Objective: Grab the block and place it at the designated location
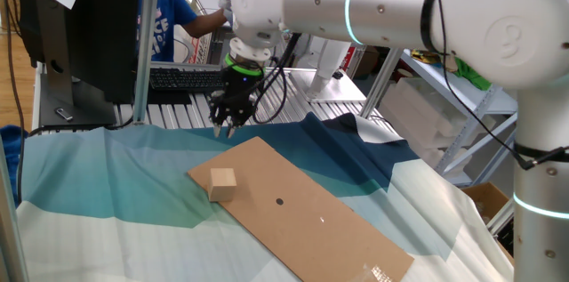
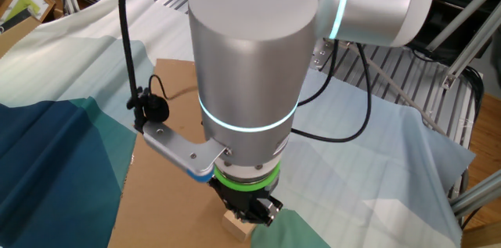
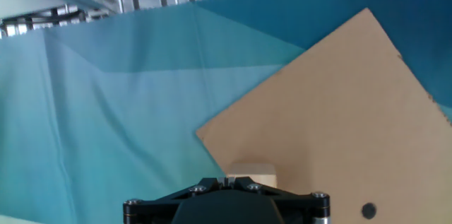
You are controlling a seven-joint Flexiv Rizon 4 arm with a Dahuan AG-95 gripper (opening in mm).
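Note:
The block (image 1: 222,181) is a small tan wooden cube. It sits near the left corner of the brown cardboard sheet (image 1: 329,229). The designated location is a dark round dot (image 1: 279,200) on the sheet, to the right of the block. My gripper (image 1: 224,128) hangs in the air above and behind the sheet's far corner, apart from the block, with its jaws open and nothing between them. In the hand view the block (image 3: 253,173) peeks out just above the gripper body (image 3: 226,180), and the dot (image 3: 368,210) is at the lower right. In the other fixed view the block (image 2: 237,226) shows below the hand.
A blue and pale teal cloth (image 1: 107,175) covers the table under the sheet. A metal rack (image 1: 311,95), a keyboard (image 1: 182,77) and a monitor (image 1: 80,33) stand behind. A person in blue (image 1: 164,15) is at the back. White marks (image 1: 382,273) lie near the sheet's near end.

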